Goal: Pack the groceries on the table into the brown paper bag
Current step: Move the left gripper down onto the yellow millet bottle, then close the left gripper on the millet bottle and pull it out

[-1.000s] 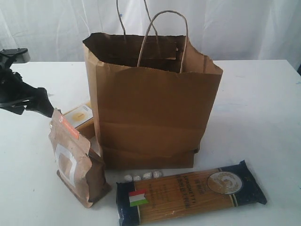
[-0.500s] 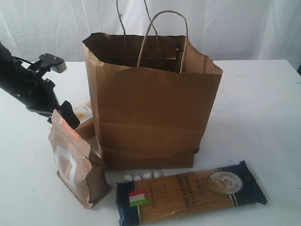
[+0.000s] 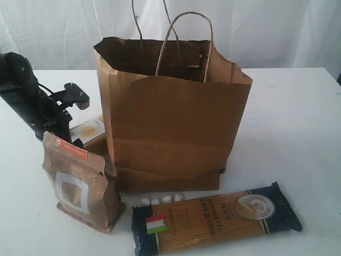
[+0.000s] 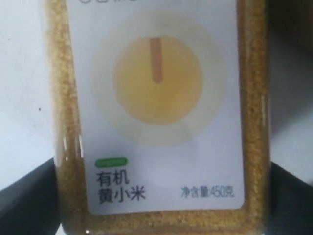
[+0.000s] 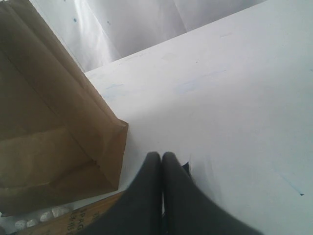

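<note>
Smooth white worktop (image 3: 298, 117). Creased, stiff brown paper bag (image 3: 170, 122) stands open at centre. Flat glossy spaghetti packet (image 3: 213, 218) lies in front of it. Soft kraft pouch (image 3: 80, 186) has swivelled and slid left as the left gripper (image 3: 68, 136) dropped in behind it. That gripper is spread wide, straddling the lying yellow-grain packet (image 4: 156, 122), maybe not touching; the grab looks next. Right gripper (image 5: 161, 159) is pinched closed and empty.

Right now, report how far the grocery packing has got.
Done: nothing visible; the inside of the tall brown paper bag is hidden. In hand: the open left gripper straddles the white-labelled yellow-grain packet, not yet closed. Left: that packet, the kraft pouch with an orange strip and the long dark-blue spaghetti packet, all on the white table. The right gripper is shut, empty.
</note>
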`<action>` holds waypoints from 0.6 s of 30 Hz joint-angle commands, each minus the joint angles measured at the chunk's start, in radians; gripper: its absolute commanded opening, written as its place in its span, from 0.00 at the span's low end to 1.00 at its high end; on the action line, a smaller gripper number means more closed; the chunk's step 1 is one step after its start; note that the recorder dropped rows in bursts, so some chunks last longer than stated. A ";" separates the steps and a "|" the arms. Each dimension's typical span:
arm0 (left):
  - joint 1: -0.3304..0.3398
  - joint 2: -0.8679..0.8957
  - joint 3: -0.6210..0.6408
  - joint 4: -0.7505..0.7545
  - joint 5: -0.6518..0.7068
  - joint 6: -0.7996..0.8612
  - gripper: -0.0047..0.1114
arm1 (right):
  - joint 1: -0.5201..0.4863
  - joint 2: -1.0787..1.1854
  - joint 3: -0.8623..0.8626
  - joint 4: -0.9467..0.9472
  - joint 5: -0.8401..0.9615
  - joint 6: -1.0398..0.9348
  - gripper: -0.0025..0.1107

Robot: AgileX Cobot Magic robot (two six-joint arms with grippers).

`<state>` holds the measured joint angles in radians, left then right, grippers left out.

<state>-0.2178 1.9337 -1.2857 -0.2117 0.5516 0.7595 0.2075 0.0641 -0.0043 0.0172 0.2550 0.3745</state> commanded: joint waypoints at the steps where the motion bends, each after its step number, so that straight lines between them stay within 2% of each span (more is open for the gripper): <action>1: -0.004 0.010 0.002 0.035 -0.027 -0.068 0.69 | -0.008 -0.003 0.004 -0.010 -0.010 0.001 0.02; 2: -0.004 0.010 0.002 0.064 -0.025 -0.111 0.53 | -0.008 -0.003 0.004 -0.010 -0.010 0.001 0.02; 4: -0.004 0.010 0.002 0.103 0.011 -0.169 0.29 | -0.008 -0.003 0.004 -0.010 -0.010 0.001 0.02; 6: -0.004 0.010 0.002 0.126 0.063 -0.234 0.09 | -0.008 -0.003 0.004 -0.010 -0.010 0.001 0.02; 7: -0.004 0.010 0.002 0.132 0.083 -0.257 0.04 | -0.008 -0.003 0.004 -0.010 -0.010 0.001 0.02; 13: -0.004 -0.001 0.002 0.212 0.127 -0.434 0.04 | -0.008 -0.003 0.004 -0.010 -0.010 0.001 0.02; 18: -0.004 -0.049 0.002 0.224 0.129 -0.476 0.04 | -0.008 -0.003 0.004 -0.010 -0.010 0.001 0.02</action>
<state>-0.2217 1.9265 -1.2856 0.0000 0.6506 0.3202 0.2075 0.0641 -0.0043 0.0172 0.2550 0.3745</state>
